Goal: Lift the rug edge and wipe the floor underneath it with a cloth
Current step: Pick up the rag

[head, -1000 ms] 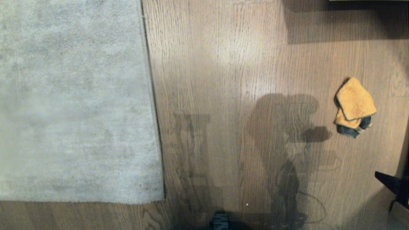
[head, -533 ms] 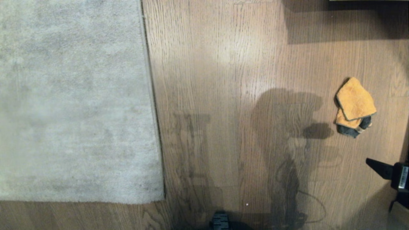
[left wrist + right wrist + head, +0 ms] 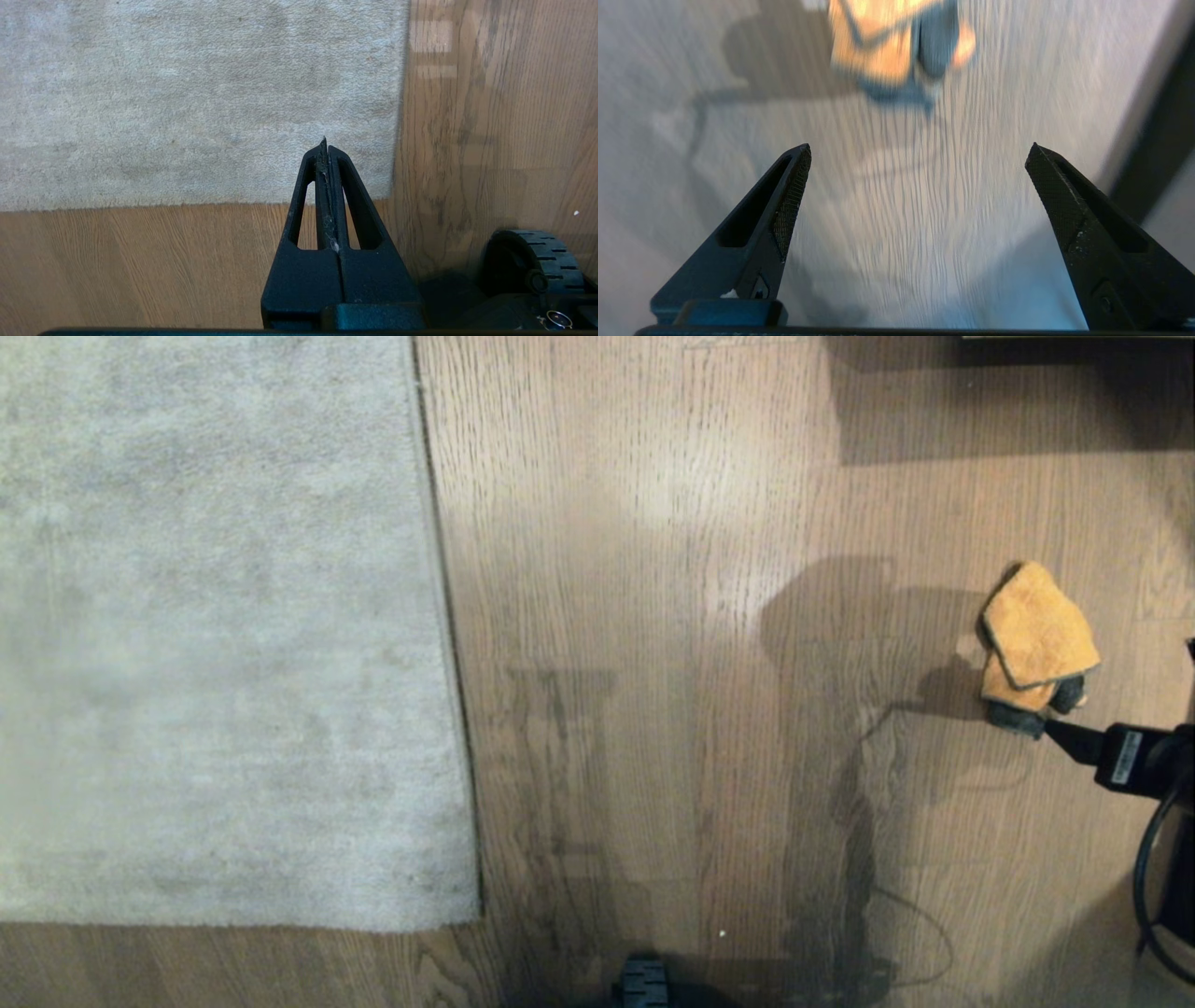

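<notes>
Right gripper (image 3: pixel 917 154) comes in from the right side, jaws spread wide with nothing between them, nose pointed at the cloth (image 3: pixel 1034 644). The cloth lies folded on the floor (image 3: pixel 653 616), well to the right of the rug (image 3: pixel 215 635), its dark grey end nearest the gripper. In the head view one fingertip sits just beside that grey end; whether it touches is hard to tell. The wrist view puts the cloth ahead of the fingers (image 3: pixel 791 196), not yet between them.

To do this pick-up well, I'd say: centre the cloth in the gap first, since it looks off toward one finger. Then go low enough that the tips reach under the folds, and close on the thick layered part, not the loose grey bit, which may slip out. Soft fabric bunches, so a slow squeeze should hold better.

Left gripper (image 3: pixel 327 158) hangs parked above the rug corner, fingers pressed together, empty. The rug edge (image 3: pixel 446 616) lies flat, not yet lifted.
</notes>
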Available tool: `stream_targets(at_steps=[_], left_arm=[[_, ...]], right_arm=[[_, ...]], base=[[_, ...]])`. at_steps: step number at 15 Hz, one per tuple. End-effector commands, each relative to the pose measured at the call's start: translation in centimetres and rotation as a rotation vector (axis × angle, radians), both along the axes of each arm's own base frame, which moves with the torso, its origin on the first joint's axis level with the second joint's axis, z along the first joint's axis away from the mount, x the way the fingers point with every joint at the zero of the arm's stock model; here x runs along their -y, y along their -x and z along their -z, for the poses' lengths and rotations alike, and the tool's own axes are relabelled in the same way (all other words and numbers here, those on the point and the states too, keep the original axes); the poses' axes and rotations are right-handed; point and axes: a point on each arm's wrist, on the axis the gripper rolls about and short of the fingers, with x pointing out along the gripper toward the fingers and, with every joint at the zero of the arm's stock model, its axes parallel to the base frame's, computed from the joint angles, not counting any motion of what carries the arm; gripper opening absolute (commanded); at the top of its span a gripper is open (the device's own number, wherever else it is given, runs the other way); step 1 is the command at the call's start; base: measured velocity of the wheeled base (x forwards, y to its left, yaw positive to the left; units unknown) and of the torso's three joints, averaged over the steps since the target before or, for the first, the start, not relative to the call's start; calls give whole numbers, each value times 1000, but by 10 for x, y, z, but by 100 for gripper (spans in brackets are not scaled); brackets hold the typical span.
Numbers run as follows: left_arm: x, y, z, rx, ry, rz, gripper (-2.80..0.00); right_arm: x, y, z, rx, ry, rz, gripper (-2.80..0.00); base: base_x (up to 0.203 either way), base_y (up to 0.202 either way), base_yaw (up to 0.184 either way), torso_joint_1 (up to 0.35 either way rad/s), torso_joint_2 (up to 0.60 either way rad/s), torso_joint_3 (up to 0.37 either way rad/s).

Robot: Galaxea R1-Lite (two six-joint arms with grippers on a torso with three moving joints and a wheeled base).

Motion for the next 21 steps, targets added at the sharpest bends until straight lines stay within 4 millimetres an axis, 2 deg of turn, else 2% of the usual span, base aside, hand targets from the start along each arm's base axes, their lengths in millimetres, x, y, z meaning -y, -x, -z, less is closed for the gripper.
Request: stream_targets(at_steps=[1, 4, 7, 17, 21], left_arm=[[0, 0, 0, 0, 0, -1, -280], [0, 0, 0, 0, 0, -1, -280], [0, 0, 0, 0, 0, -1, -280], [0, 0, 0, 0, 0, -1, -280], [0, 0, 0, 0, 0, -1, -280]], right_arm=[[14, -33, 7, -15, -23, -22, 0], [21, -58, 4, 15, -27, -49, 0], [25, -73, 3, 25, -26, -55, 0], [34, -105, 11, 24, -29, -62, 0], [37, -117, 11, 89, -13, -61, 0]], base=[[0, 0, 0, 0, 0, 0], [0, 0, 0, 0, 0, 0], [0, 0, 0, 0, 0, 0], [0, 0, 0, 0, 0, 0], [0, 0, 0, 0, 0, 0]])
